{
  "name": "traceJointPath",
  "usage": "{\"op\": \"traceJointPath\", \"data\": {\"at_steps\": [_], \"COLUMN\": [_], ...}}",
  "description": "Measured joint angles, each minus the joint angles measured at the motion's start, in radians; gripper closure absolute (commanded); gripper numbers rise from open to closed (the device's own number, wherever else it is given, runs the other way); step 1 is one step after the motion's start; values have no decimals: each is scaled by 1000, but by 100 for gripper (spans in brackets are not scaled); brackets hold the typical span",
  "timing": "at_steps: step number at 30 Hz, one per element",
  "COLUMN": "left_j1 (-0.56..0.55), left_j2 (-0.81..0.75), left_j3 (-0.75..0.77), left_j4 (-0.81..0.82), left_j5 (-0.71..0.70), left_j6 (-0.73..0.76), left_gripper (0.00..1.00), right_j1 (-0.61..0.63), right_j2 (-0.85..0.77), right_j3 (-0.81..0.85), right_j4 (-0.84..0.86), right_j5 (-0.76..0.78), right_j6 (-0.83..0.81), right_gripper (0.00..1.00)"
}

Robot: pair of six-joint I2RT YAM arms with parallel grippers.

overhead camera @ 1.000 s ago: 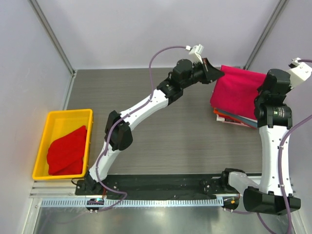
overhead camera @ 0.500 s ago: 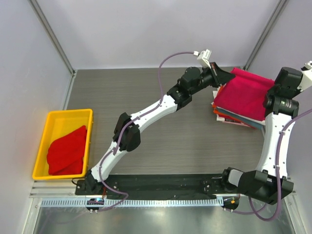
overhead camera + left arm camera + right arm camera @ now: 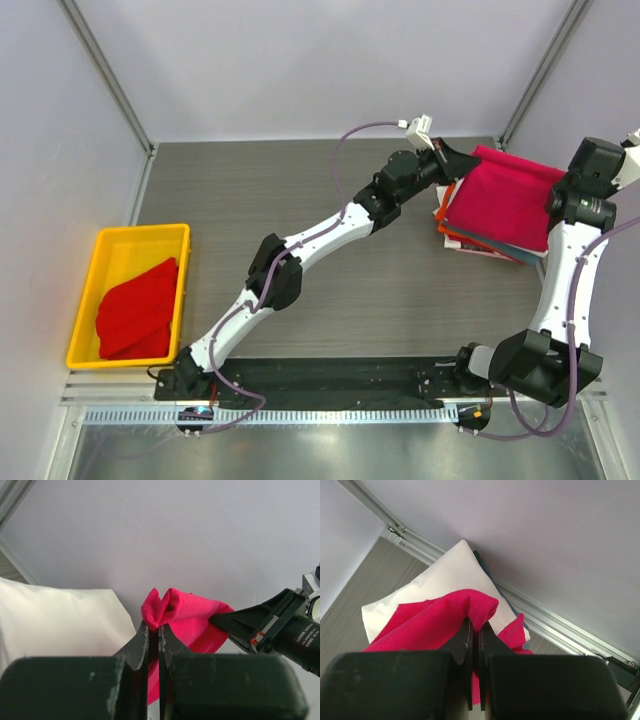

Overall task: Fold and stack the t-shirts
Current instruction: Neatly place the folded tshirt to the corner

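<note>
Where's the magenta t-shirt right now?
In the top view the magenta t-shirt lies at the far right of the table, on top of the stack of folded shirts. The left pincer and right pincer each pinch an edge of it.

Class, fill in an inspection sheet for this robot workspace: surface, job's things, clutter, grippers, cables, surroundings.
Surface: grey wood-grain table.
Job's things: magenta t-shirt over the stack at far right; white t-shirt beneath it; red t-shirt crumpled in the yellow tray at left.
Clutter: nothing seen.
Grippers: left gripper shut on a magenta t-shirt fold; right gripper shut on another fold.
Cables: purple cables loop along both arms.
Surroundings: pale walls, metal frame posts in the far corners.
</note>
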Motion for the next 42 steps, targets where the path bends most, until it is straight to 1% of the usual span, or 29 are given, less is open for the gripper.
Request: {"op": "traceJointPath", "data": {"at_steps": [7,14,19,21,22,23,24,25,26,27,28,29,30,31,33,36,40,42], "left_j1": [-11,-39,-51,-52,-53,-54,-56,-58,-57,-53,-46,-39,-25,-13,22,72,122,127], "left_j2": [62,140,171,178,184,191,200,208,211,213,213,213,213,213,201,157,101,51], "left_j3": [65,130,139,142,148,156,166,173,175,175,175,177,177,176,135,-7,-172,-263], "left_j4": [29,71,98,107,112,114,118,129,143,153,161,165,173,177,208,256,267,266], "left_j5": [-66,-174,-258,-291,-306,-318,-335,-379,-421,-463,-496,-518,-539,-548,-550,-541,-519,-511], "left_j6": [-4,-12,-16,-17,-18,-18,-11,-12,-5,4,2,0,-2,-5,-22,-27,12,41], "left_gripper": [100,100,99,97,91,54,37,23,4,0,0,0,0,0,0,0,0,0], "right_j1": [-14,-40,-44,-44,-44,-44,-44,-45,-49,-57,-62,-67,-71,-72,-72,-56,-40,-38], "right_j2": [24,65,95,114,126,139,157,176,201,240,269,309,366,406,497,613,609,574], "right_j3": [-27,-47,-48,-48,-48,-48,-42,-36,-27,-12,4,24,50,71,123,208,196,175], "right_j4": [26,53,82,97,105,112,120,128,136,142,147,155,171,185,199,204,206,207], "right_j5": [-11,-23,-32,-37,-39,-40,-42,-35,-26,-15,-10,-2,8,11,5,-30,-44,-48], "right_j6": [12,19,29,40,43,47,51,51,51,54,58,69,79,86,84,91,82,66], "right_gripper": [99,99,99,99,99,99,96,96,93,82,57,38,16,13,11,10,10,13]}}
